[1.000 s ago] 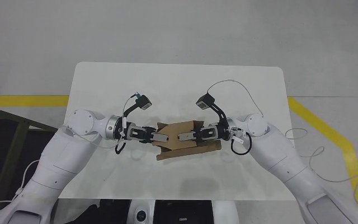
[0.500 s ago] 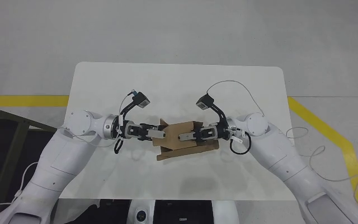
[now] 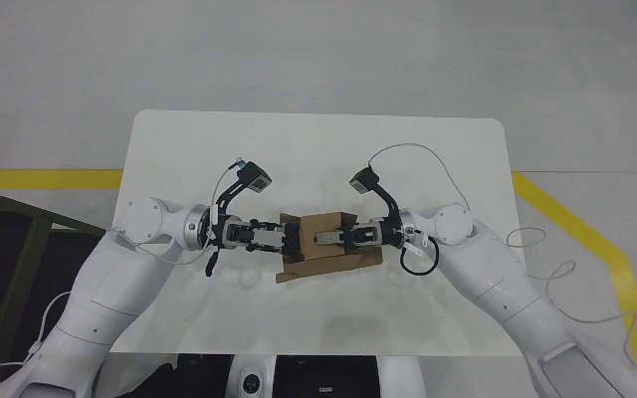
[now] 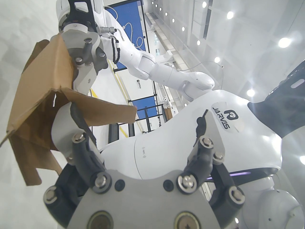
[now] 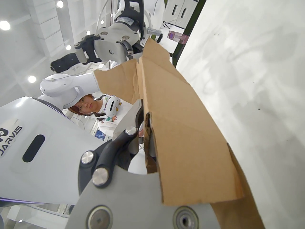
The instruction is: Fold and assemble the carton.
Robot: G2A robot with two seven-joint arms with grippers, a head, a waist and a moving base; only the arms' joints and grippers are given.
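Both arms have pushed inward, squaring the brown corrugated cardboard carton (image 3: 323,244) near the middle of the white surface (image 3: 448,149). Left gripper (image 4: 135,115) is spread, one finger inside; right gripper (image 3: 326,239) clamps a wall. Flaps appear unfolded.

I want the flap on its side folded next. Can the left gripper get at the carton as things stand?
Probably yes. The left gripper is open at the carton's end, with one finger tucked against a loose flap and nothing between them. The right gripper is on the carton farther along, clear of it.
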